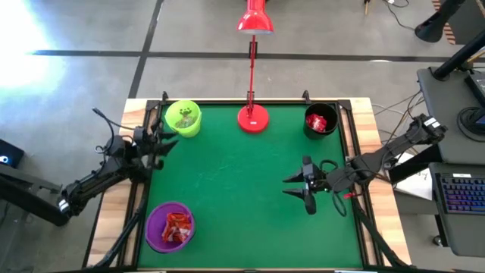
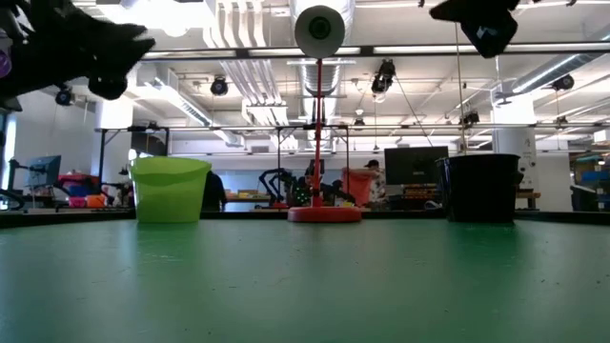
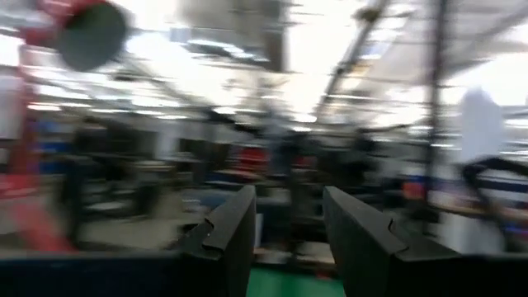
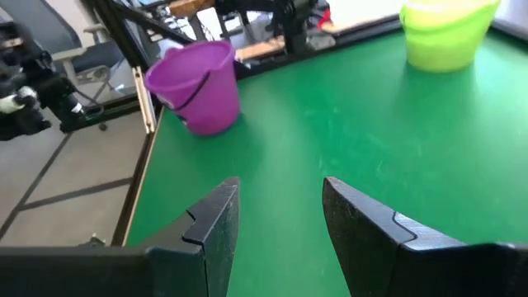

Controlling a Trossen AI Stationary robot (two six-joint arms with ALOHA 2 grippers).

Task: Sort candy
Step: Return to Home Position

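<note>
While the left gripper (image 1: 168, 140) by the far lime-green cup (image 1: 170, 114) and the right gripper (image 1: 289, 186) over the tabletop (image 1: 242, 197) at right gape empty, candy (image 1: 178, 226) sits in that cup, the purple cup (image 1: 151, 227) and the black cup (image 1: 333, 114). Light, slick wrappers likely suit a flat-side pinch.

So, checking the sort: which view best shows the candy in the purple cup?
The high view: it looks straight into the purple cup, showing red candy. The right wrist view shows only its outside; the low and left wrist views miss it.
</note>
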